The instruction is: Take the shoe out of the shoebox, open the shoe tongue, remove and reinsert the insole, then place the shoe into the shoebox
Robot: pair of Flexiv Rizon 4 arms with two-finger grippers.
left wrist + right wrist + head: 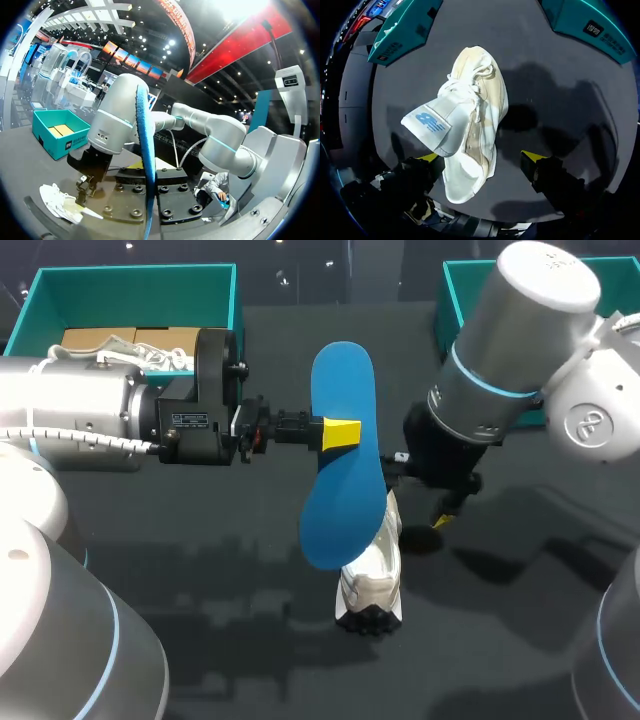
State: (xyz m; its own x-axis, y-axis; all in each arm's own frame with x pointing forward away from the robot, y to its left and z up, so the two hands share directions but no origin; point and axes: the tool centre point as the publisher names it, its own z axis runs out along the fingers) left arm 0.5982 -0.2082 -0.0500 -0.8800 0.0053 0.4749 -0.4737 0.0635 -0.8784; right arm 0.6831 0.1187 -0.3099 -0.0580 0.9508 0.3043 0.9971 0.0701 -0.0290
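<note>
**Insole is out and up in the air, shoe's on the table**

The left gripper [340, 433] has the blue insole [336, 510] pinched at its edge, about halfway along. In the head view only one yellow tip shows on top, and the other is hidden under the insole. The insole hangs clear of the table [200, 570] with nothing else touching it, so the jaws are clamped on it. Its broad face is turned up toward the head camera and its length runs away from the robot. In the left wrist view it's just a thin blue strip seen edge-on, running out ahead of the fingers.

The white shoe [475, 115] is out of the box, on the table near the middle. In the head view it's partly covered by the near end of the insole. Its tongue [427, 125] is pulled open and flopped out to one side, and the laces are loose.

The right gripper [480, 157] is just over what looks like the heel end of the shoe. Its jaws are spread wide, one yellow tip on each side. One tip sits just beside the tongue; the other is apart from the shoe.

There are two teal boxes at the far side of the table, both well apart from the shoe. The left box [130, 275] has brown paper [100, 340] in it. The right box [452, 290] is mostly behind the right arm.
</note>
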